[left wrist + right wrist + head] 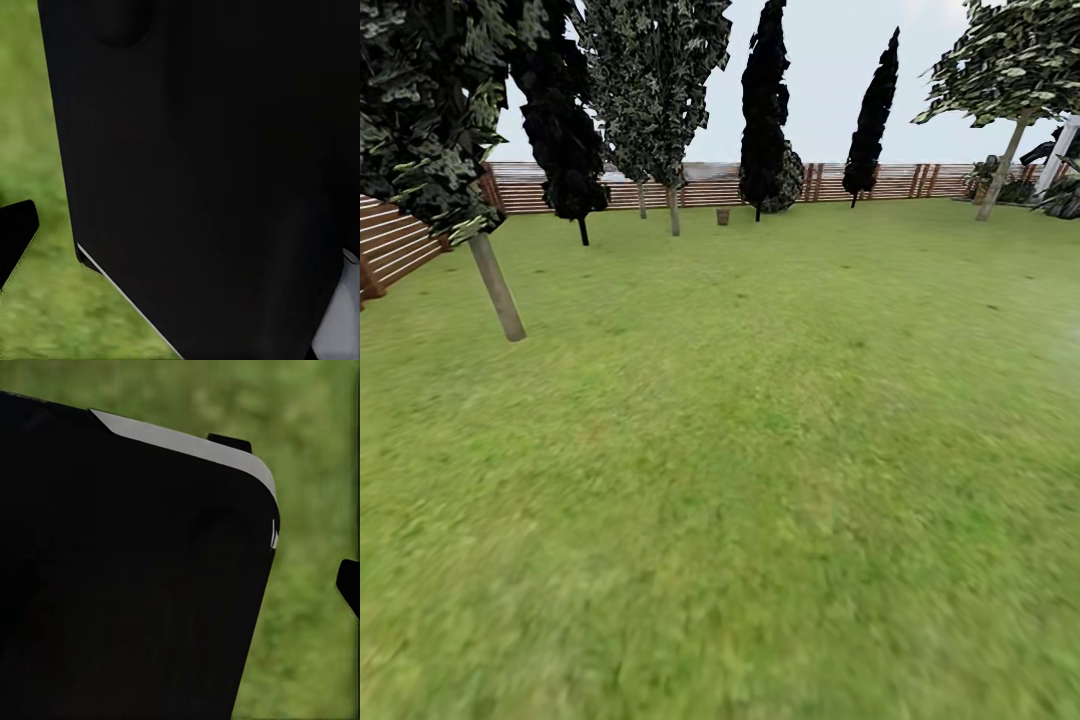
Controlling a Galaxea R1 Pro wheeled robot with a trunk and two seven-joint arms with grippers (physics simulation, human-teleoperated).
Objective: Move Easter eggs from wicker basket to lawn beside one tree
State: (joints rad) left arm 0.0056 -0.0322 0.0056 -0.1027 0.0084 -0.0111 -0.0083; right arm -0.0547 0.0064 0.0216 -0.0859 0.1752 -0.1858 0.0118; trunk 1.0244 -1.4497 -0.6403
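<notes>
Head view: wide lawn (740, 480) of mottled green grass, blurred up close. Brown slat fence (880, 181) runs along the far edge and down one side.

Small brown object at the fence line, near centre, looks like the wicker basket (723, 216); too far and too small to make out weave or contents. It stands on the grass between the pale-trunk trees and a black cone tree (764, 110). No eggs can be made out at this range.

Nearest tree (496, 288): pale grey-beige trunk, tilted, dark leaves speckled pale green above it, beside the side fence. Another pale-trunk tree (1001, 160) leans at the far corner on the other side, with dark clutter and a white post just beside it. Two more thin pale trunks stand by the far fence. A second black cone tree (871, 115) stands further along the fence.

Left wrist view: large black robot body panel (210, 172) close to the lens, blurred grass beside it, a dark tip at the frame edge. Left end effector state: cannot tell.

Right wrist view: black panel with pale edge (127, 577), grass behind, a small dark tip at the edge. Right end effector state: cannot tell; nothing seen held or touched.
</notes>
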